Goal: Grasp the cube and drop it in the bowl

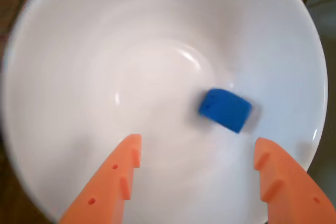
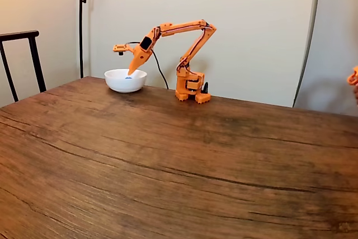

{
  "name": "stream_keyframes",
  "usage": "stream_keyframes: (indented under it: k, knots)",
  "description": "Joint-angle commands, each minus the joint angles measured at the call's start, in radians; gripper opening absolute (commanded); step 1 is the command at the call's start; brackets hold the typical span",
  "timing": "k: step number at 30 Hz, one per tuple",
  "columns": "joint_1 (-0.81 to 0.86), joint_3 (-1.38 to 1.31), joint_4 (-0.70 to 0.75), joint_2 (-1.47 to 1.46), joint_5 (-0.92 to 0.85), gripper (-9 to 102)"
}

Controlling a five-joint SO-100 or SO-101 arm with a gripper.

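Observation:
The small blue cube (image 1: 226, 109) lies inside the white bowl (image 1: 79, 51), a little right of the bowl's middle. My orange gripper (image 1: 197, 149) hangs just above the bowl, open, with nothing between its fingers; the cube sits beyond the gap, nearer the right finger. In the fixed view the bowl (image 2: 125, 80) stands on the far left part of the wooden table, and the gripper (image 2: 131, 73) points down over its rim. A speck of blue, the cube (image 2: 128, 77), shows inside the bowl there.
The arm's orange base (image 2: 190, 88) stands on the table right of the bowl. A dark chair (image 2: 22, 60) is at the left edge. A cable runs down behind the bowl. An orange object (image 2: 353, 76) peeks in at the right edge.

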Motion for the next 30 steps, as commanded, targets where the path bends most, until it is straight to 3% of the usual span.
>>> stream_keyframes:
  k: [1, 7, 11, 16, 26, 30]
  knots:
    - [-0.049, -0.103, 0.133, 0.078, -0.018, 30]
    - [-0.232, -0.207, 0.426, 0.288, -0.106, 23]
    - [-0.396, -0.216, 0.549, 0.465, -0.218, 13]
    - [-0.571, -0.201, 0.673, 0.621, -0.362, 8]
    - [-0.813, -0.199, 0.707, 0.655, -0.373, 7]
    - [-0.920, -0.199, 0.706, 0.657, -0.360, 0]
